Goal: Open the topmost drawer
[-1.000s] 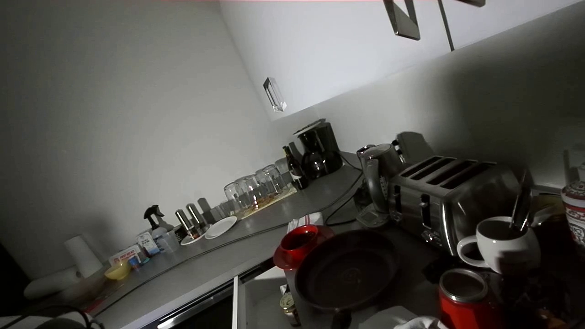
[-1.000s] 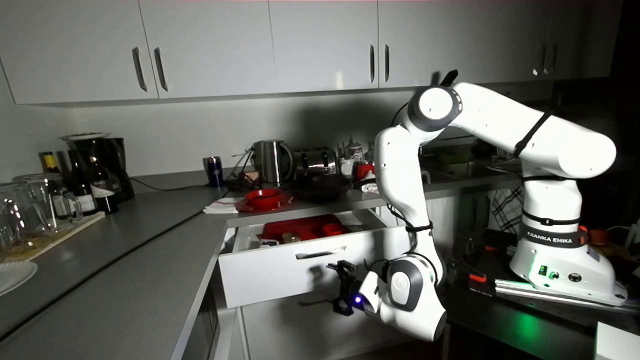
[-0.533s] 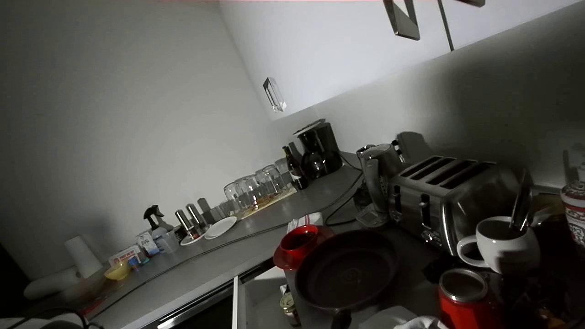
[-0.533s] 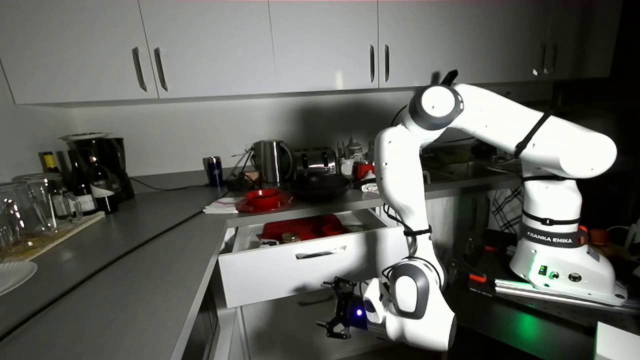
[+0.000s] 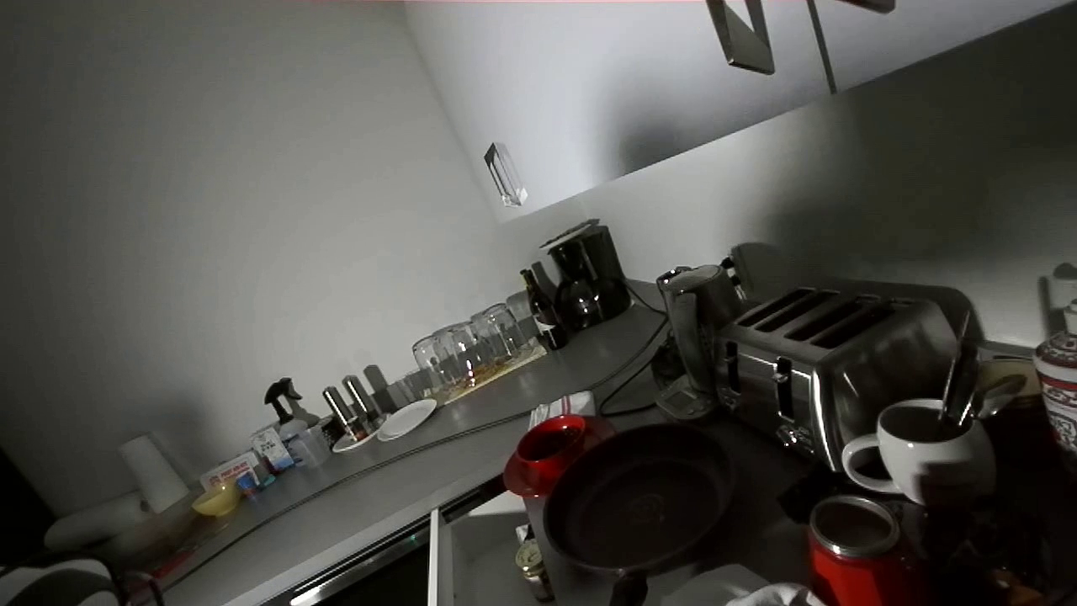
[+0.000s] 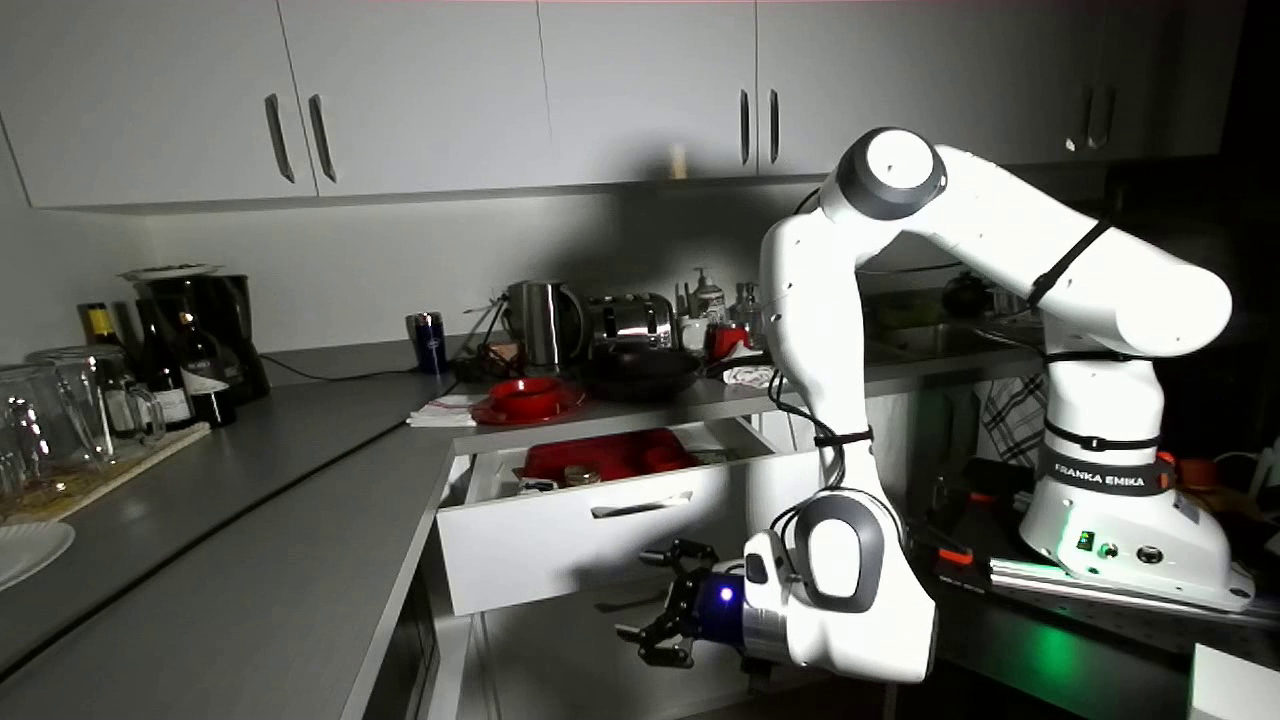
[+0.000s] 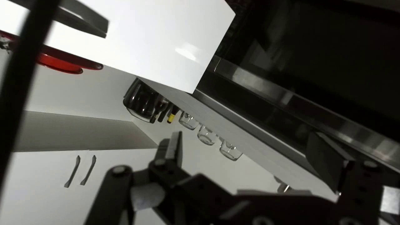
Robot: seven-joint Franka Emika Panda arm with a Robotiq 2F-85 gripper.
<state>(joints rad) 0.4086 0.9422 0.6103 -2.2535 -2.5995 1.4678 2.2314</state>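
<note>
Far left in an exterior view, glass mugs point(image 6: 85, 400) on a mat point(image 6: 120, 465), then black coffee maker point(image 6: 240, 330), blue tumbler point(image 6: 428, 345). Centre: topmost drawer point(image 6: 540, 555), white-fronted, pulled out under the counter point(image 6: 330, 410), lidded jar point(image 6: 581, 476) inside. My claw point(image 6: 642, 595) hangs lower than the drawer's handle point(image 6: 640, 507), clear of it, fingers point(image 7: 328, 164) spread wide apart. Rightward, my white arm point(image 6: 820, 330); farther right, its base point(image 6: 1110, 525).

A: Lighting?
B: Looks dim; shows broad, soft shadow on wall point(image 6: 440, 250) in an exterior view.
A: Glare, focus?
B: Noted highlight on drawer point(image 7: 162, 40), wrist view; found dark strip point(image 7: 25, 68) blurred.
</note>
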